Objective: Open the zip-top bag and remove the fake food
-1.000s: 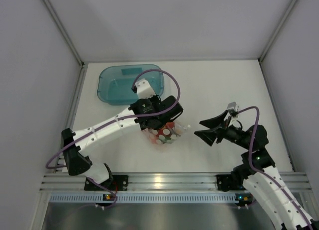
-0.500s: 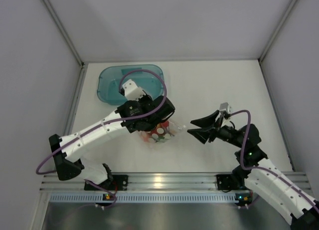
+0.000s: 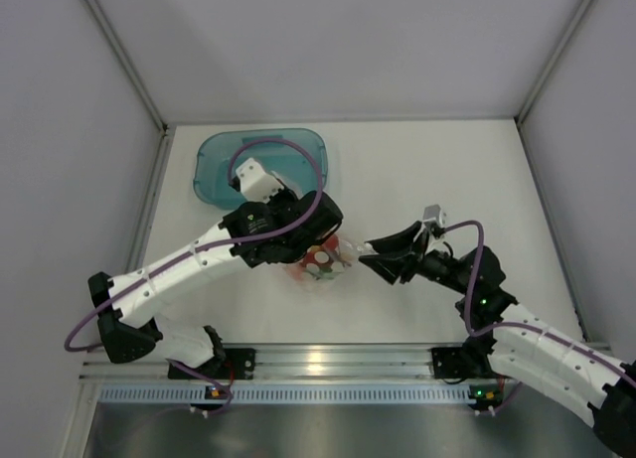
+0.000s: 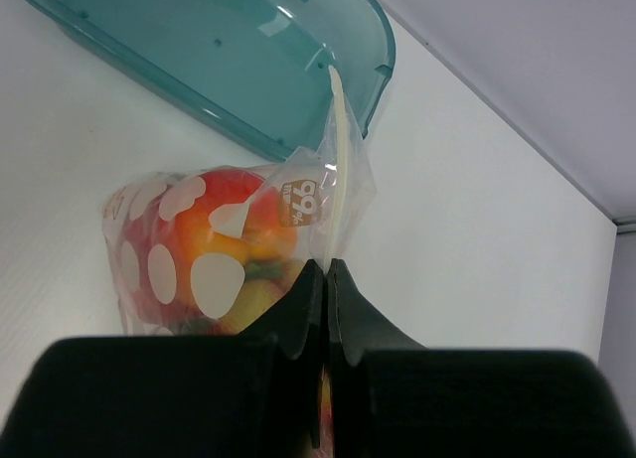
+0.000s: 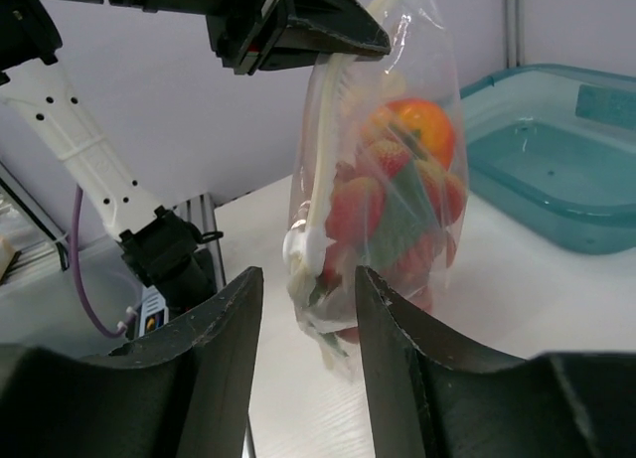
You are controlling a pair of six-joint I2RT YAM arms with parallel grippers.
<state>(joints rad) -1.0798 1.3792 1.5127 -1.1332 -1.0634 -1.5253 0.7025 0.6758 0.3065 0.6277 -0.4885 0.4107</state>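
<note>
The zip-top bag (image 3: 326, 262), clear with white dots, hangs from my left gripper (image 3: 333, 241), which is shut on its top edge by the zip strip (image 4: 338, 170). In the left wrist view the bag (image 4: 214, 249) holds the fake food (image 4: 224, 229), red and orange pieces. My right gripper (image 3: 370, 256) is open just right of the bag. In the right wrist view the bag (image 5: 383, 170) hangs in front of the gap between my open fingers (image 5: 224, 324), with red pieces and green leaves (image 5: 397, 215) inside; the zip slider (image 5: 303, 244) sits low on the strip.
A translucent teal tray (image 3: 214, 165) stands at the back left, also in the left wrist view (image 4: 229, 51) and right wrist view (image 5: 556, 160). Walls close in the table on the left, back and right. A metal rail runs along the near edge (image 3: 328, 364).
My left gripper has carried the bag slightly left and toward the tray. My right gripper has moved left, closing in on the bag's right side, still open.
</note>
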